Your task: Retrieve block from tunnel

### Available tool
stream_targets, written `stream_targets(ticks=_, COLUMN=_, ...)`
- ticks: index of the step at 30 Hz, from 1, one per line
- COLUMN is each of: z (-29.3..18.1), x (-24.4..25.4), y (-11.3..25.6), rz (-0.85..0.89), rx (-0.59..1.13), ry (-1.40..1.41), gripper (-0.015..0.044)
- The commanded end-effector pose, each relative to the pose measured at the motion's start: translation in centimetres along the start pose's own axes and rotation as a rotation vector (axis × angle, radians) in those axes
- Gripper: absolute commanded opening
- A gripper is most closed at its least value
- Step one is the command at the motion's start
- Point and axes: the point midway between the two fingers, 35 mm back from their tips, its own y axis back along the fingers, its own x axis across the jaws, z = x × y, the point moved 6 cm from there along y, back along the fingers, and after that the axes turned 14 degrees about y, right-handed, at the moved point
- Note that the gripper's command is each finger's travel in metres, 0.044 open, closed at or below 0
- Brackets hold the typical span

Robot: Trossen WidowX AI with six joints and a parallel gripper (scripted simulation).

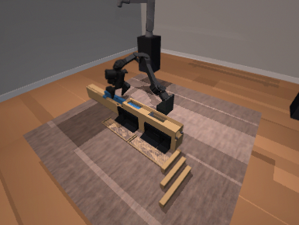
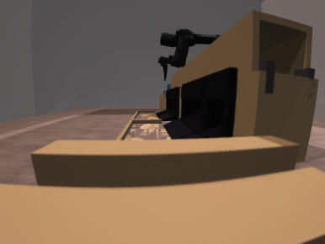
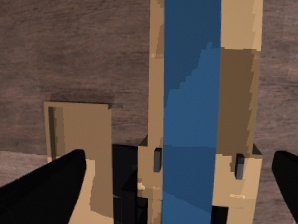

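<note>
Evidently the gripper is wide open, empty, above the blue handle at the wrist view's centre. Lower straight, straddling it evenly, before closing; I can't make out the block.
</note>
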Motion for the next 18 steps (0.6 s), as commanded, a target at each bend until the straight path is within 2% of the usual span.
stream_targets(ticks=1, z=-0.2, x=-0.2, y=-0.5, rz=0.001, rx=0.003, ry=-0.001, gripper=0.044)
stream_targets(ticks=16, z=-0.7, x=-0.6, y=-2.8, rz=0.001, rx=0.0, ry=-0.001, gripper=0.044)
stream_targets(ticks=18, z=-0.6, x=-0.3, y=-2.5, rz=-0.002, rx=0.001, ry=0.002, gripper=0.0387)
